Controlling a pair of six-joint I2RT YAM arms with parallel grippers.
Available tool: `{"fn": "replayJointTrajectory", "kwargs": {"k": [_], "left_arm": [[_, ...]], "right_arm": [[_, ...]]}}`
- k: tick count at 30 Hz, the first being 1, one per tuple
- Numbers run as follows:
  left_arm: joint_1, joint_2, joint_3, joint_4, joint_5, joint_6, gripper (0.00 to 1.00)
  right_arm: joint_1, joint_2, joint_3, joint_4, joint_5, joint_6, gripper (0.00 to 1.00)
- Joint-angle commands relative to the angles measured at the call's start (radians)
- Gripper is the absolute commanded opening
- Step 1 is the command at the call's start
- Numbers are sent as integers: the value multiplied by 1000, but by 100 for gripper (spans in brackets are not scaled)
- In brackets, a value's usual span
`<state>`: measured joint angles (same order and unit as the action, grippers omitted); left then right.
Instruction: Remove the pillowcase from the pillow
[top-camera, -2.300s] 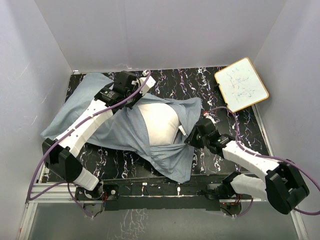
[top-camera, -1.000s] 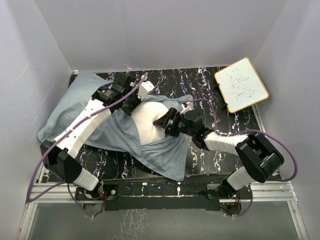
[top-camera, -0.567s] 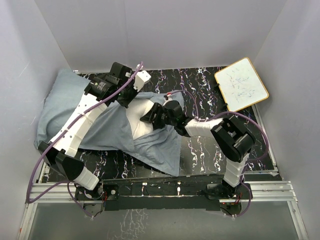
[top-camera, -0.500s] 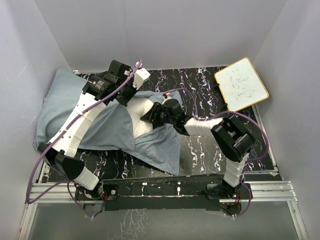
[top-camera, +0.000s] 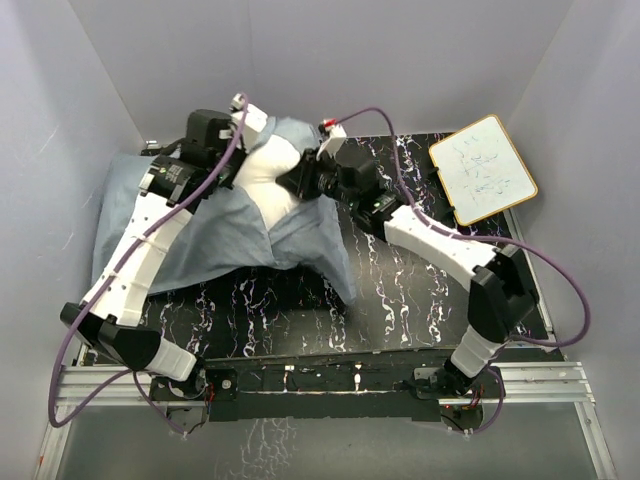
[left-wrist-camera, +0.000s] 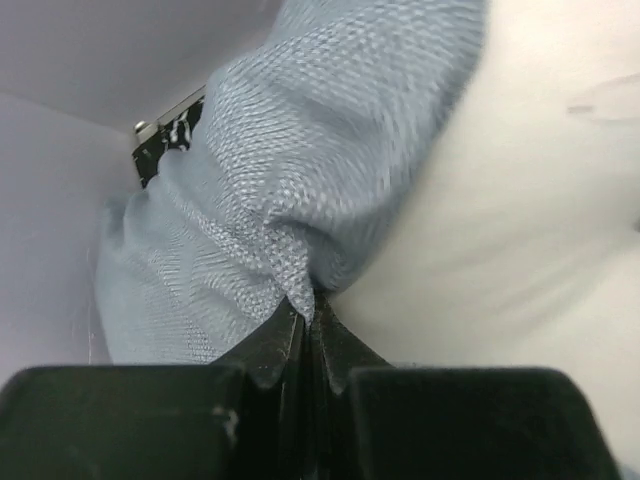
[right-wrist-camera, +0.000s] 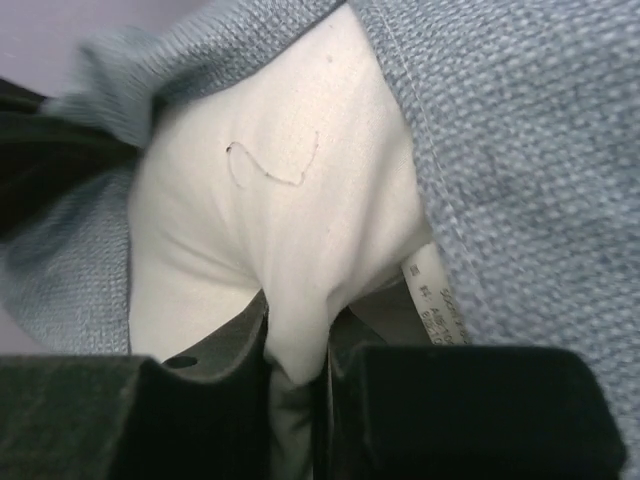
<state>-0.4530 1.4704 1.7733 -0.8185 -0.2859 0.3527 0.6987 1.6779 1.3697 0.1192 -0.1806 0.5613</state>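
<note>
We see the pillowcase (top-camera: 200, 235) held up around the pillow. Our left gripper (left-wrist-camera: 312, 305) pinches a fold of it, and our right gripper (right-wrist-camera: 297, 350) pinches the pillow (top-camera: 268, 175). Only a white patch of pillow shows; cloth hides the rest.

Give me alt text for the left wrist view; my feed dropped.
The left gripper is pinched shut on a fold of the grey-blue pillowcase at bottom centre. The bare white pillow fills the right side, and a sliver of the black marbled table shows at upper left.
</note>
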Motion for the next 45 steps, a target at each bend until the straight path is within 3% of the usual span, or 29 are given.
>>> {"fn": "replayJointTrajectory", "kwargs": {"k": [1, 4, 7, 8, 12, 19, 23, 28, 33, 38, 45], "left_arm": [[190, -51, -26, 110, -37, -56, 0], [333, -52, -58, 91, 81, -92, 0], [361, -90, -145, 80, 164, -98, 7], [362, -97, -179, 80, 185, -96, 13], [362, -171, -246, 46, 288, -74, 54], [361, -166, 19, -18, 496, 35, 87], [355, -73, 244, -61, 645, -4, 90], [281, 95, 502, -172, 716, 23, 92], [175, 144, 520, -209, 705, 104, 94], [140, 139, 524, -222, 751, 139, 93], [92, 158, 482, -78, 745, 4, 85]], "right_arm": [[-9, -162, 170, 153, -1, -168, 8], [-9, -199, 166, 149, -51, -204, 8], [-9, -230, 131, 142, -129, -225, 8], [-9, -242, 112, 140, -150, -229, 8], [-7, -291, 26, 128, -213, -239, 8], [-1, -311, 21, 66, -288, -289, 8], [42, -277, 114, -6, -312, -377, 8], [145, -230, 233, -119, -296, -497, 8], [219, -226, 241, -146, -253, -552, 8], [259, -215, 249, -199, -201, -627, 8], [343, -162, 343, -295, -121, -726, 8]]}}
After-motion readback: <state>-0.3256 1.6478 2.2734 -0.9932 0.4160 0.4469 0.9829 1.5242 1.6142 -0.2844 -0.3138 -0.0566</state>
